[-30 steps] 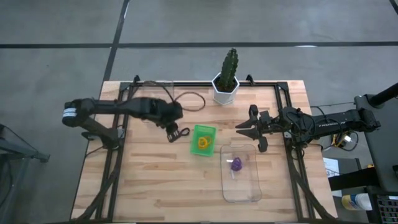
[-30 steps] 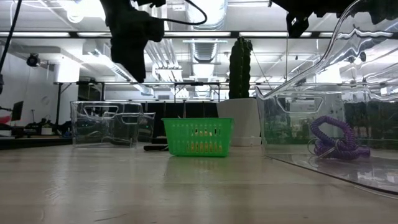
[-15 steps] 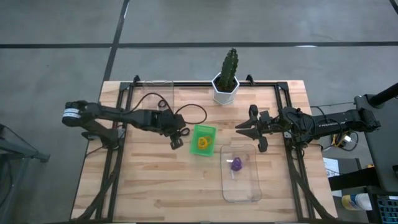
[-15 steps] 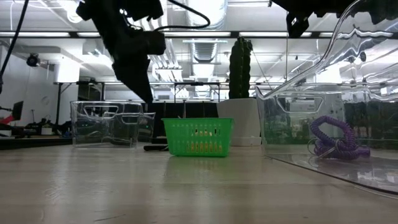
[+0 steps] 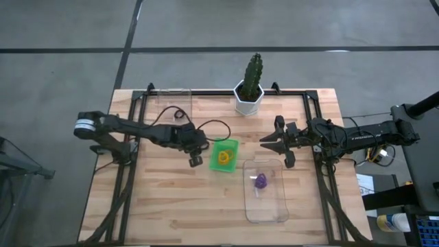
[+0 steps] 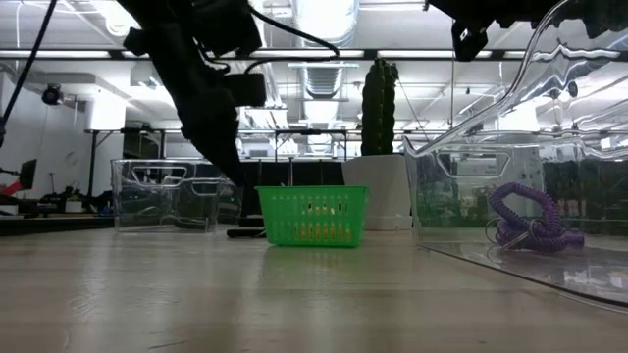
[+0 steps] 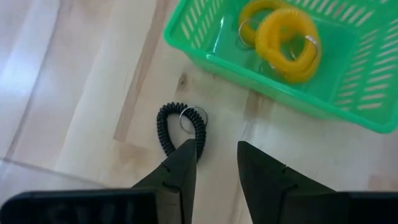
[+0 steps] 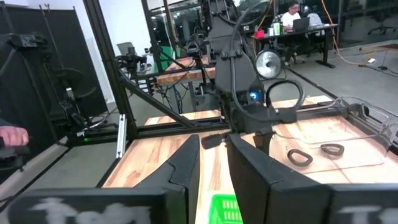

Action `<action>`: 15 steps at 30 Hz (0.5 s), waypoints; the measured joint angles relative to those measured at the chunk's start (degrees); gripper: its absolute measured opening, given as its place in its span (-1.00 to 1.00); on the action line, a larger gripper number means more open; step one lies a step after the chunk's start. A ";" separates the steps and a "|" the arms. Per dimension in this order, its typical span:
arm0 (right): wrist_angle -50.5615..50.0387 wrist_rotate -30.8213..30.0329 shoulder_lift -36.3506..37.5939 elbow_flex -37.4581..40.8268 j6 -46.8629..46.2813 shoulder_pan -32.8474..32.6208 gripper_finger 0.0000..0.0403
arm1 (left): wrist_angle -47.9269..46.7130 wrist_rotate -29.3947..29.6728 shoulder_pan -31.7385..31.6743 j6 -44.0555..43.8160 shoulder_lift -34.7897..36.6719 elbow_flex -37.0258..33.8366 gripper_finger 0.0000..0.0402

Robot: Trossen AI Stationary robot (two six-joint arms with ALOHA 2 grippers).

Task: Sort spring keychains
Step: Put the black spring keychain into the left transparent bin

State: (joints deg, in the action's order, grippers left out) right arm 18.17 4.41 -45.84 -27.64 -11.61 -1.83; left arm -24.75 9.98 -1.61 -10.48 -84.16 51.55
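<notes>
Right now my left gripper (image 5: 195,159) sits low over the table (image 5: 164,206), just beside the green bin (image 5: 224,154) on its left side. Through the left wrist camera I see its two fingers (image 7: 180,168) parted by a narrow gap and holding nothing. A black keychain (image 7: 180,126) lies flat on the wood right in front of them, and one fingertip reaches its coil; I cannot tell whether it actually touches. That keychain lies near the bin's wall but apart from it.

Inside the bin I count two yellow keychains (image 7: 285,36), one partly over the other, both with small metal rings. From the low camera the left arm (image 6: 201,88) slants down toward the bin's left edge.

My right gripper (image 5: 269,142) hangs in the air right of the bin and behind the clear tray (image 5: 266,191). Its fingers (image 8: 186,165) stand slightly apart and are empty. A purple keychain (image 5: 260,181) rests in that tray, toward its rear half; the low camera shows it lying on the tray floor.

Through the right wrist camera I make out two more black keychains (image 8: 300,157) in a second clear tray (image 8: 367,134) at the table's back left. A cactus (image 5: 252,74) in a white pot stands at the rear edge. People sit at desks (image 8: 292,15) far off in the room.
</notes>
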 joint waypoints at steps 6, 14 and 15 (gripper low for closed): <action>0.00 0.00 0.00 0.00 -0.01 0.00 -0.66 | 0.17 0.00 -0.07 1.10 -3.96 0.66 -0.45; 0.00 0.01 0.00 0.00 -0.02 -0.02 -0.61 | 0.84 0.42 -0.32 2.30 -7.50 1.27 -0.45; -0.02 0.01 0.00 0.01 -0.10 -0.02 -0.61 | 0.84 0.45 -0.37 2.56 -7.81 1.27 -0.45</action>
State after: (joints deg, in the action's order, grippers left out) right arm 18.15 4.43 -45.84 -27.63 -11.71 -1.85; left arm -23.91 10.43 -1.98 -7.92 -91.97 52.82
